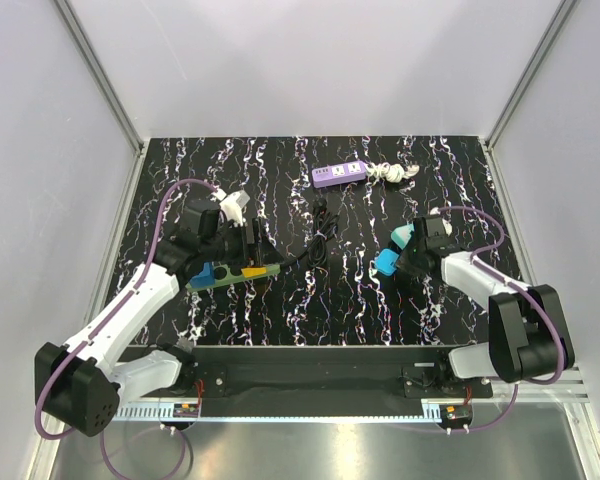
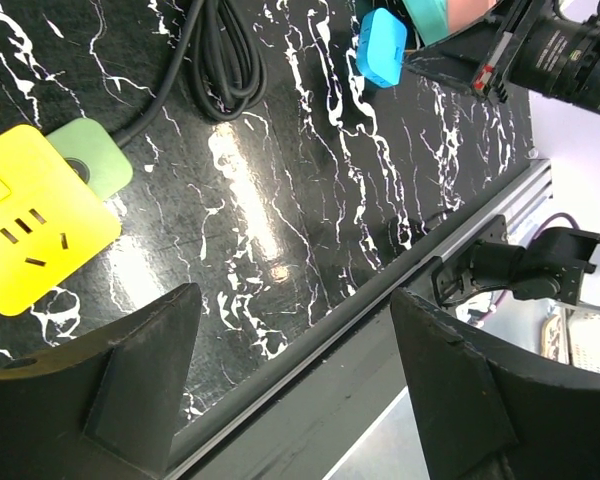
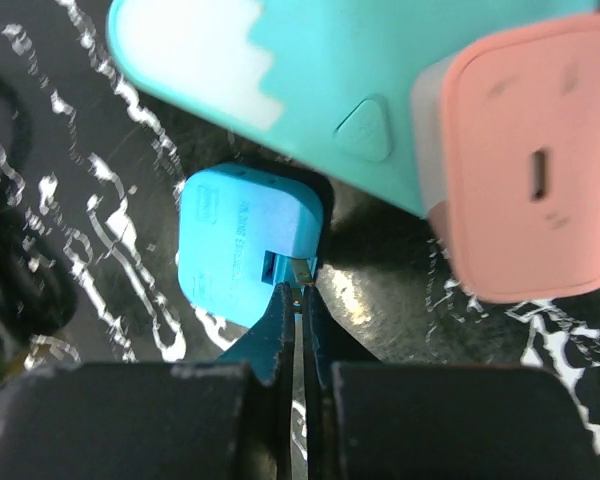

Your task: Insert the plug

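One blue plug (image 3: 242, 250), right of centre in the top view, lies flat on the table.
The right gripper (image 3: 298, 305) is clenched tight, its tips at what looks like the plug's metal prong. Gripping the plug's body would likely steady the insertion better. A teal-and-pink adapter (image 3: 380, 90) sits just above. The left wrist view shows the yellow socket (image 2: 35, 230) face close up, and there the left gripper (image 2: 295, 335) hangs spread, holding nothing.

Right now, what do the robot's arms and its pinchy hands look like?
The left arm and right arm are white tubes with chunky black joints. A purple cable loops along each one. The left gripper has two wide, black, wedge-shaped fingers. The right gripper has thin dark ones that taper to points.
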You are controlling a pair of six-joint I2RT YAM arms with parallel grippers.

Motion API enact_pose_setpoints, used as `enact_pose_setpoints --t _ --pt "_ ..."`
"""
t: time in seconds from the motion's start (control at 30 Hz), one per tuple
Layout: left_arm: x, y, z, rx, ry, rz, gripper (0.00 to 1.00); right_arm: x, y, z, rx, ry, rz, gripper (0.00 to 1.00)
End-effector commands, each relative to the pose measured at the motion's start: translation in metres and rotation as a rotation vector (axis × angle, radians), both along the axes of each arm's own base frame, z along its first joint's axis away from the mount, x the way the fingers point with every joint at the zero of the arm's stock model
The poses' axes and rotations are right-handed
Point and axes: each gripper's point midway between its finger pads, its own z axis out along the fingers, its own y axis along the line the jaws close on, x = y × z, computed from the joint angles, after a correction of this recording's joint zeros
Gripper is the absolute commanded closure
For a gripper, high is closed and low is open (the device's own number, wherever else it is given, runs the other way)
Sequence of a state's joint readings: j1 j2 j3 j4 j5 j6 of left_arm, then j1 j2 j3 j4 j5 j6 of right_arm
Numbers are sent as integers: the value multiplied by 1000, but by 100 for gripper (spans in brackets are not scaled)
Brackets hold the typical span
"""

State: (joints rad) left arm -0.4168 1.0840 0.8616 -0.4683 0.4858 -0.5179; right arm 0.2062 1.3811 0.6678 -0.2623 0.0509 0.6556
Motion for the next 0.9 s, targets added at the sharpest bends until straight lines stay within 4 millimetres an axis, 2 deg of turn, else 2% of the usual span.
enact_pose_setpoints --t 0.0,0.13,0.4,0.57,0.7,0.73,0.77,0.83,0.87 --pt "0 -7 16 -61 -41 -20 21 2 15 14 69 -70 86 100" --pt "0 -12 17 -84 -33 -21 23 0 33 29 155 -118 156 100" --pt "2 -29 19 -143 0 -53 25 -4 59 97 282 -323 274 100" --pt "2 -53 28 -234 40 -118 26 -14 80 136 355 -430 350 100" --pt "4 -74 39 -274 39 -170 27 -25 108 164 421 -500 445 100" --pt "4 -79 37 -272 51 -181 27 -27 114 172 436 -523 468 100" --pt "7 -83 42 -275 41 -184 27 -30 120 178 449 -536 488 100" --pt "9 -89 39 -272 54 -190 28 -39 133 183 476 -540 529 100" --pt "11 -92 44 -280 48 -194 28 -38 137 193 489 -575 543 100"
